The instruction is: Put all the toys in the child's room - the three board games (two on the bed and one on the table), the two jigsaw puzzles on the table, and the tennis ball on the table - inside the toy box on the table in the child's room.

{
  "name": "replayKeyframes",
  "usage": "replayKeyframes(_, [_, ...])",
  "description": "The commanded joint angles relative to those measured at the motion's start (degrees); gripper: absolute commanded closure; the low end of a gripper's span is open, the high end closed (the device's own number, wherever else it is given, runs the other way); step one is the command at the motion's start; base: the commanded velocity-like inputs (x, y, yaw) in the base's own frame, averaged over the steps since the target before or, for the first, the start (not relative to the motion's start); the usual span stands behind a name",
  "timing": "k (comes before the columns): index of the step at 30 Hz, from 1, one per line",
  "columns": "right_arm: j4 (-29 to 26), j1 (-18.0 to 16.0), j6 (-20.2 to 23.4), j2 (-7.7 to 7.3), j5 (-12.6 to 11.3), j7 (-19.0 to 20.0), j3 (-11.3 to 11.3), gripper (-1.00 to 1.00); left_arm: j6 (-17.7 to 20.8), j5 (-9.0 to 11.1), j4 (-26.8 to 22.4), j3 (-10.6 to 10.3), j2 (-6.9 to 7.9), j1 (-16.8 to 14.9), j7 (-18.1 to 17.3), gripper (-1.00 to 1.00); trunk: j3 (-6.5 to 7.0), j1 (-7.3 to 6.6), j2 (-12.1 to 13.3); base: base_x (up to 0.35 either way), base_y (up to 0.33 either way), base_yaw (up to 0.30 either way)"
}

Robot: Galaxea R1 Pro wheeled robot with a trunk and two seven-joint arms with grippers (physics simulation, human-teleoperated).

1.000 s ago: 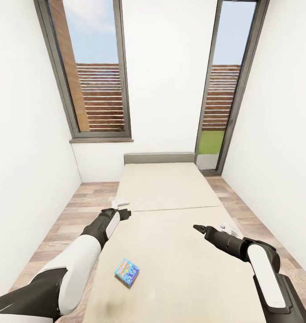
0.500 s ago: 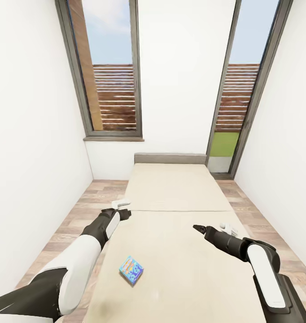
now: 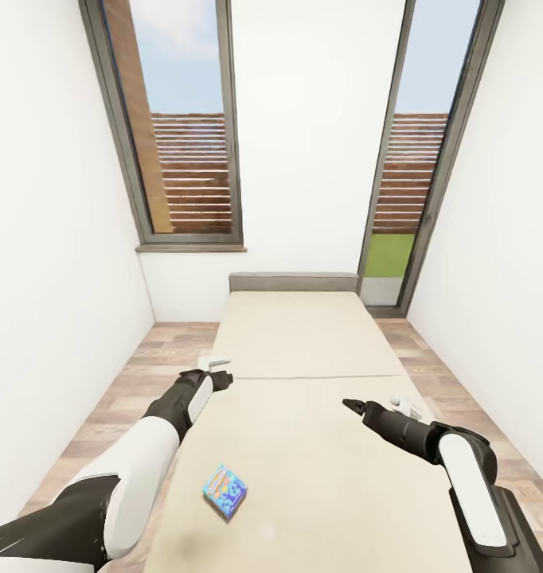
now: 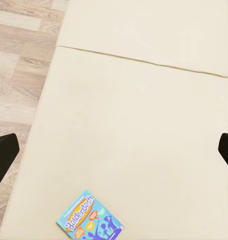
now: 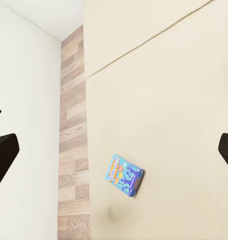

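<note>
Beside the bed's (image 3: 303,446) left edge, we are holding our left hand (image 3: 216,372) out over the mattress, its fingers spread wide and carrying nothing. Nearer to us than that hand, and a little inward from it, a light-blue board game (image 3: 225,491) is lying flat on the cover, close to the bed's left edge. Further right, our right hand (image 3: 353,407) is hovering over the mattress too, released and empty, with the box well off to its left. We are judging this as the fetching step for a game on the bed: next, one hand needs to be drawing back and down onto the box, most likely the left. Bare mattress is lying all around the box, so there is open room, though the wood floor (image 3: 104,414) is waiting just past the edge.
</note>
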Motion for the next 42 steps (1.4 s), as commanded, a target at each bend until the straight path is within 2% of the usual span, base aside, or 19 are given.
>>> replayKeyframes(1, [-0.1, -0.1, 0.2, 0.01, -0.6, -0.6, 0.0, -1.00, 0.3, 0.1, -0.1, 0.2, -0.05, 0.0, 0.2, -1.00, -0.13, 0.05, -0.1, 0.068, 0.000, -0.049])
replayKeyframes(26, [-0.1, 0.0, 0.2, -0.03, -0.6, -0.4, 0.0, -1.00, 0.3, 0.1, -0.1, 0.3, -0.05, 0.0, 0.1, -1.00, -0.15, 0.05, -0.1, 0.071, 0.000, -0.005])
replayKeyframes(42, [-0.1, 0.0, 0.3, -0.04, -0.6, -0.4, -0.1, -1.00, 0.2, 0.1, -0.1, 0.3, -0.05, 0.0, 0.0, -1.00, -1.07, 0.05, -0.1, 0.003, 0.000, 0.000])
